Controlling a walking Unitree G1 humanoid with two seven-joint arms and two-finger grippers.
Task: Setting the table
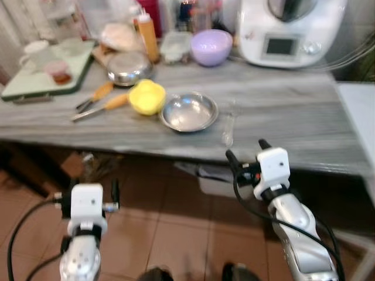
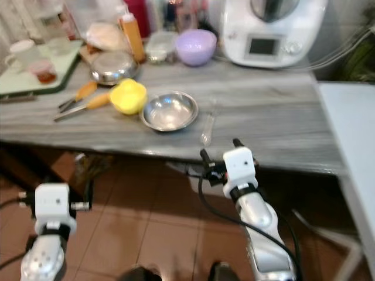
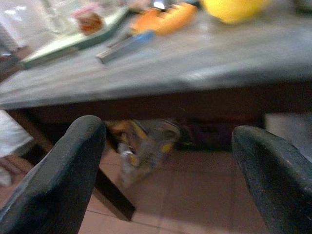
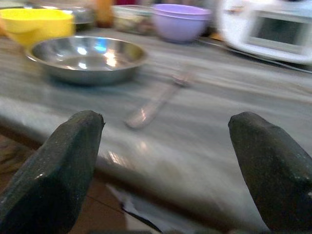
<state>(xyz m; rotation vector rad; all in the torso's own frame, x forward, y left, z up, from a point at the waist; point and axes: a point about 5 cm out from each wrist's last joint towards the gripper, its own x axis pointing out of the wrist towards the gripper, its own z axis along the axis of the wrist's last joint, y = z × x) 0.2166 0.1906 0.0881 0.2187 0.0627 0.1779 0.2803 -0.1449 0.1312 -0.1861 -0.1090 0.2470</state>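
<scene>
On the grey wooden table (image 1: 281,111) a steel bowl (image 1: 188,112) sits beside a yellow bowl (image 1: 146,96). A clear spoon (image 1: 228,130) lies just right of the steel bowl, near the front edge. Two orange-handled knives (image 1: 102,105) lie left of the yellow bowl. My right gripper (image 1: 246,149) is open at the table's front edge, just below the spoon (image 4: 156,100), with nothing between its fingers. Lower down on the left, my left gripper (image 1: 87,190) is open in front of the table's edge, above the tiled floor.
Along the back of the table stand a purple bowl (image 1: 211,47), a white kitchen appliance (image 1: 287,29), an orange bottle (image 1: 147,35), a lidded steel pot (image 1: 129,67) and a green tray (image 1: 47,76) with cups. A white surface (image 1: 360,111) adjoins on the right.
</scene>
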